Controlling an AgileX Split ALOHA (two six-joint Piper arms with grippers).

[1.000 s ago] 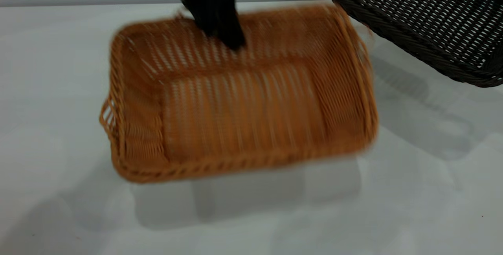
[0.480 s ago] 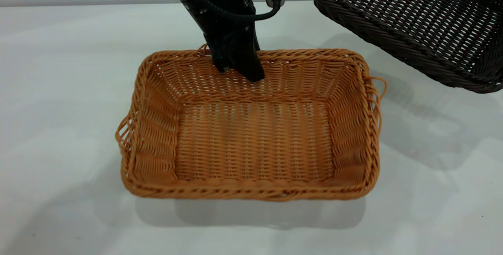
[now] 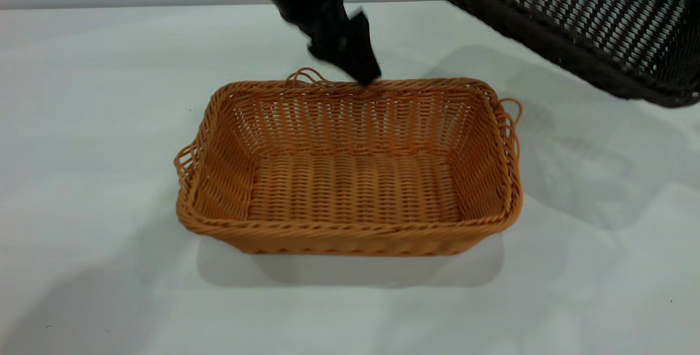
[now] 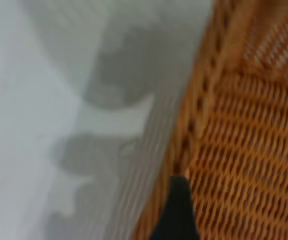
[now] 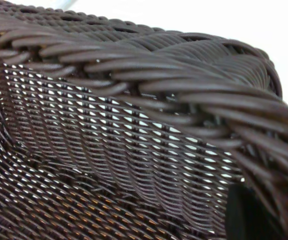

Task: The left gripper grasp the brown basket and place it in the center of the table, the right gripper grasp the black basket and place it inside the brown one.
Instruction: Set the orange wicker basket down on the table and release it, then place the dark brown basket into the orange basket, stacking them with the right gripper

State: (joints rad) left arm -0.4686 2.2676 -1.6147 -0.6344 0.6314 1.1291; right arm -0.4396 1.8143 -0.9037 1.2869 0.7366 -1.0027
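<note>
The left gripper [image 3: 363, 73] has released the brown basket [image 3: 350, 172], now flat on the table [image 3: 82, 125]; its finger spacing is unclear. The right gripper, unseen, carries the black basket [image 3: 574, 16] aloft, far right.

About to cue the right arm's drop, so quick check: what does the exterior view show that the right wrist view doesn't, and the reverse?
Only the exterior view shows the brown basket sitting flat on the table, the left gripper above its far rim and clear of it, and the black basket held in the air, up and to the right of the brown one. Only the right wrist view shows the black basket's braided rim up close, with light through the weave. Both show the black basket; neither shows the right gripper's fingers clearly.
</note>
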